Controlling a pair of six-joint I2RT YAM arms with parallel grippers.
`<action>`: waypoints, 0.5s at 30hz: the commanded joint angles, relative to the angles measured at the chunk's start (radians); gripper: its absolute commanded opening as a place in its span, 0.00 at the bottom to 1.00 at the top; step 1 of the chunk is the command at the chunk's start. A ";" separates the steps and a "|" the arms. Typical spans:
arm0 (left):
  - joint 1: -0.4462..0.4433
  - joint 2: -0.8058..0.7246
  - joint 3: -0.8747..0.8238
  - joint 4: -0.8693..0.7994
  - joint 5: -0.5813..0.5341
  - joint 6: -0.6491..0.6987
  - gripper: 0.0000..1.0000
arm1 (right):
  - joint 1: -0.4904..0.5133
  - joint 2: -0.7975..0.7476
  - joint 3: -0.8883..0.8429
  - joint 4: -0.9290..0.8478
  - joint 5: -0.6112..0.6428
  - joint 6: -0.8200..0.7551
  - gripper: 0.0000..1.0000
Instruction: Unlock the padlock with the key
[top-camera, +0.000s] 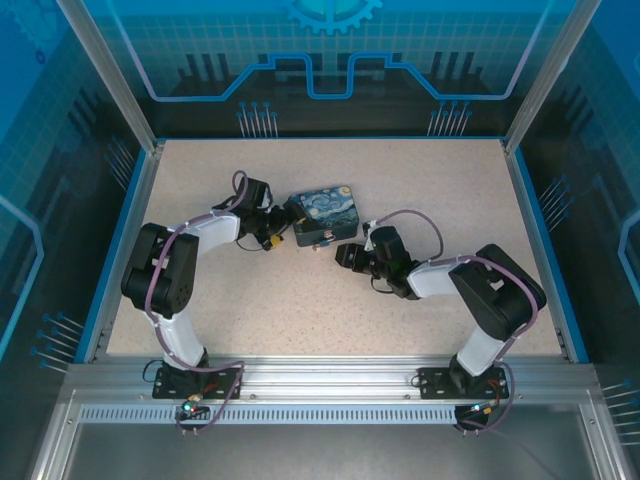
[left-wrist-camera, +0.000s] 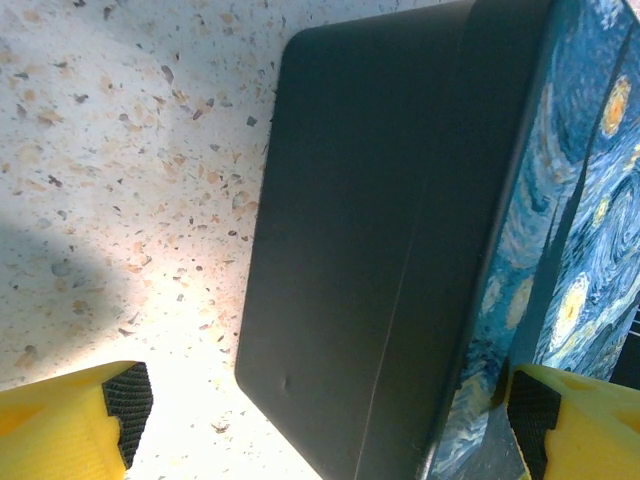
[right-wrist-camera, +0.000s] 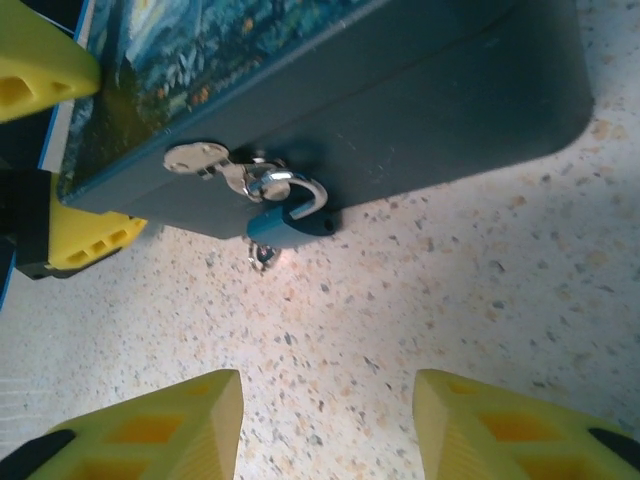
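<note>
The padlock, a small blue body with a silver shackle, hangs from the metal hasp on the front of the Starry Night box. The key, a tiny metal piece, pokes out under the padlock's lower end, in its keyhole. I cannot tell whether the shackle is latched. My right gripper is open a short way in front of the padlock, with bare table between its fingers. My left gripper is open and straddles the box's end. Its left pad stands clear of the box wall.
The box lies mid-table, slightly toward the back, between the two arms. Speckled tabletop stretches in front of it. Blue walls and a metal frame bound the table on all sides.
</note>
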 joint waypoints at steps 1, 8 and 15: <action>-0.001 0.020 -0.017 -0.005 0.022 -0.006 0.93 | 0.013 0.036 0.050 -0.004 0.010 0.026 0.54; -0.002 0.022 -0.016 -0.009 0.021 -0.006 0.93 | 0.089 0.072 0.136 -0.122 0.140 0.062 0.65; -0.001 0.025 -0.016 -0.007 0.023 -0.009 0.93 | 0.110 0.108 0.168 -0.154 0.167 0.075 0.65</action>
